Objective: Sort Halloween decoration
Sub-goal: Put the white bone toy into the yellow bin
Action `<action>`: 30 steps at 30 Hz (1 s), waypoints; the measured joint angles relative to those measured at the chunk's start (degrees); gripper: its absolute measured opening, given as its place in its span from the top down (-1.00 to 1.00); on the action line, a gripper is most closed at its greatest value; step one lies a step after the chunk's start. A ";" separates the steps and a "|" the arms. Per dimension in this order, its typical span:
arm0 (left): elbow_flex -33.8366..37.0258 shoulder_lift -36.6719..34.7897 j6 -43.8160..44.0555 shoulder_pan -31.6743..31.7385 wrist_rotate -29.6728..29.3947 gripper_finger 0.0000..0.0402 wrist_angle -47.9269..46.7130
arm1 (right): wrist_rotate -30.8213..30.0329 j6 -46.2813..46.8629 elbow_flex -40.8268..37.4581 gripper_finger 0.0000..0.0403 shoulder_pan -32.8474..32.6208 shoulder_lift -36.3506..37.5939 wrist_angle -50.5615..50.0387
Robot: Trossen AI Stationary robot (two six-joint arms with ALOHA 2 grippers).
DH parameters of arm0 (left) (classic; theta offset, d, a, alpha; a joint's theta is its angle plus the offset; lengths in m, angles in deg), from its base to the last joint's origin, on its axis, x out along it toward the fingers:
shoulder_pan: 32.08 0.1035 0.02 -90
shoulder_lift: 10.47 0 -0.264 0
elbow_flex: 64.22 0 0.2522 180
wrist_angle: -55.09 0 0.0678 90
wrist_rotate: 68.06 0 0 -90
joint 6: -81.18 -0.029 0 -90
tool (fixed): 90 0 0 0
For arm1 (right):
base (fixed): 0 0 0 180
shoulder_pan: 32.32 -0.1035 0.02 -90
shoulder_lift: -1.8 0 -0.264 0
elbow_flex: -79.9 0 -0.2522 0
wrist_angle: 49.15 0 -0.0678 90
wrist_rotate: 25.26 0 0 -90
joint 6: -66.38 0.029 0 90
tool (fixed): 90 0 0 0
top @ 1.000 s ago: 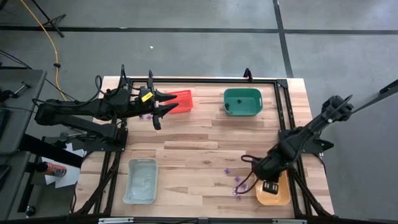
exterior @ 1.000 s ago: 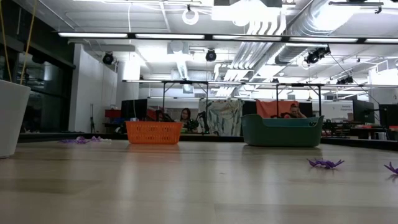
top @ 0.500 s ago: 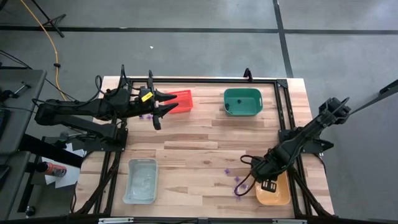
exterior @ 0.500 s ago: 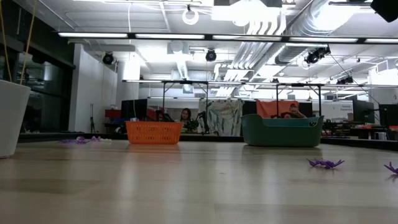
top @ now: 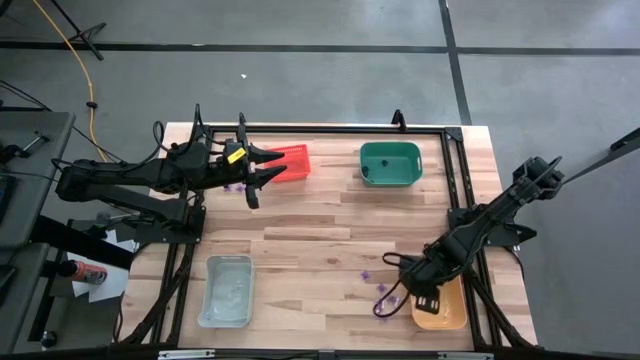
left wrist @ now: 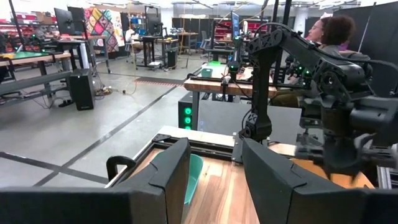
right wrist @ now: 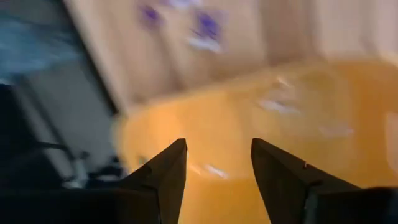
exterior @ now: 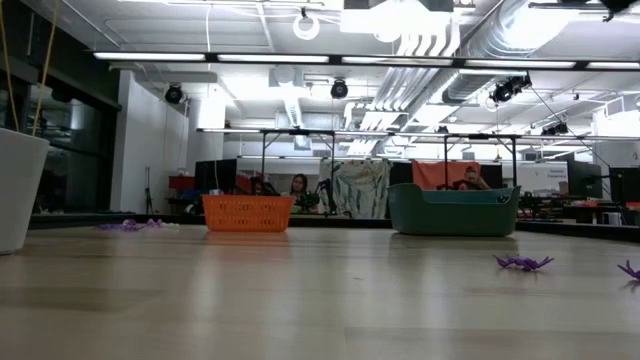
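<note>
Several tiny purple Halloween trinkets (top: 381, 291) lie on the wood just left of the orange bin (top: 447, 312); in the low view two of them (exterior: 523, 263) rest flat on the table. More purple ones (top: 234, 187) lie by the left arm. A small dark piece (top: 367, 173) sits inside the green bin (top: 391, 164). My right gripper (top: 428, 302) hangs open over the orange bin (right wrist: 298, 93), pointing steeply down with nothing between its fingers (right wrist: 168, 171). My left gripper (top: 267, 172) waits open and level beside the red bin (top: 291, 160).
A clear bin (top: 228, 290) stands at the near left. A black frame rail (top: 452, 190) runs around the table. Bare wood lies between the bins in the middle. People sit at desks in the room beyond the table (exterior: 298, 186).
My right gripper has opened above the orange bin and tipped slightly, staying over the same spot. The trinkets on the table have not moved.
</note>
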 joint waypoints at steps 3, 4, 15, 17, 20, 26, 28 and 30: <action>0.00 0.00 0.00 0.00 0.00 0.32 0.00 | -0.63 -1.06 0.00 0.12 0.00 0.00 10.28; 0.00 0.00 0.00 0.00 0.00 0.32 0.00 | -1.41 -1.98 0.00 0.12 0.00 0.00 13.49; 0.00 -0.02 0.00 0.00 0.00 0.32 -0.23 | 1.42 -15.00 4.34 0.12 0.11 -11.66 23.61; 0.00 -0.02 0.00 0.00 0.01 0.32 -0.27 | 1.29 -17.70 6.35 0.14 0.11 -15.25 20.54; 0.00 -0.02 0.00 0.00 0.00 0.32 -0.41 | -1.25 -20.85 8.87 0.18 0.11 -19.88 16.01; 0.00 -0.02 0.00 0.00 0.02 0.32 -0.48 | -5.22 -23.98 10.53 0.27 0.42 -25.25 12.02; 0.00 -0.02 0.00 0.00 0.01 0.32 -0.47 | -5.35 -23.58 10.48 0.29 0.81 -25.72 12.23; 0.00 -0.02 0.00 0.00 0.00 0.32 -0.48 | -5.49 -23.41 10.47 0.31 1.14 -25.94 12.10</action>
